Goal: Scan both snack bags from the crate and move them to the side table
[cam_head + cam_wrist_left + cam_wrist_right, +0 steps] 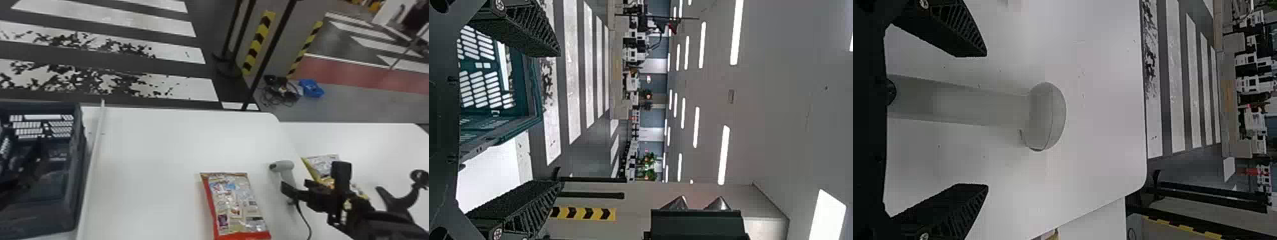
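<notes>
striped floor (108,51) runs beyond the white work table (159,153); the side table (367,140) adjoins it at the right.

state of pincer: my right gripper (987,121) is spread wide at the scanner (1045,116), one black finger to either side of the handle, a gap on both sides, nothing held. scanner lies on the table, cable (303,217) trailing from its foot. left gripper (561,119) is near the crate, also wide and holding nothing.

bags: the red-edged snack bag (236,204) lies flat on the work table, between crate and scanner. the yellow-edged snack bag (322,162) lies on the side table, partly behind my right arm.

step in hand, my judgement: taking up the scanner for the red-edged bag; the yellow-edged one is probably done. next move: close squarely on the handle, lift with the cable free, then aim the head at the bag's printed code. an off-centre close could shift the scanner.

containers: the dark crate (41,217) has slotted walls and an open top. its interior is too dark in the head view to log any contents with confidence.
</notes>
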Robot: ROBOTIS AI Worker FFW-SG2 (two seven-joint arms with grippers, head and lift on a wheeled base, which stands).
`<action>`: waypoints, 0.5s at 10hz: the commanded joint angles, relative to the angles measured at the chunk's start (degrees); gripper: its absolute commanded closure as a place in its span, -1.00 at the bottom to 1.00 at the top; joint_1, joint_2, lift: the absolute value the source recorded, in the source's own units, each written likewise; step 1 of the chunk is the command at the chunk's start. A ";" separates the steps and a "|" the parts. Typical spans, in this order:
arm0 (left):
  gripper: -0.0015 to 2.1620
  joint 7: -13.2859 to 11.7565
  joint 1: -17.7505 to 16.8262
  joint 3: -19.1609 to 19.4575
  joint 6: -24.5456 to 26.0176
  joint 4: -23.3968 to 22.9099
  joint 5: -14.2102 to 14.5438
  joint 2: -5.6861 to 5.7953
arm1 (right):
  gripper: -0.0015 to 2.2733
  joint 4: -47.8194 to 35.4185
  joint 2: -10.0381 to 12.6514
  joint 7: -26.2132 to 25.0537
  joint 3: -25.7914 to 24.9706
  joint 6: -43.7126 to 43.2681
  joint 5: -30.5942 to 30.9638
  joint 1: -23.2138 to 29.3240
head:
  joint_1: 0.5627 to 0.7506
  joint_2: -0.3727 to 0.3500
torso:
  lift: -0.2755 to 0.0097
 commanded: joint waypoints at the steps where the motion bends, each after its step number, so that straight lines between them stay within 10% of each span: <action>1: -0.92 0.00 -0.10 -0.17 -0.48 -0.12 0.25 0.20 | -0.95 1.16 -0.61 0.87 -0.02 1.24 -0.70 -0.36 | 0.41 -0.94 | 0.26; 4: -0.92 -0.09 -0.19 -0.52 -0.48 -0.21 0.34 0.46 | -0.49 0.99 -0.61 3.33 0.16 5.46 -0.35 -0.36 | 0.41 -0.94 | 0.26; 5: -0.92 -0.35 -0.19 -0.61 -0.48 -0.38 0.60 0.64 | 0.39 0.99 -0.61 3.86 0.16 5.98 0.18 -0.36 | 0.41 -0.94 | 0.26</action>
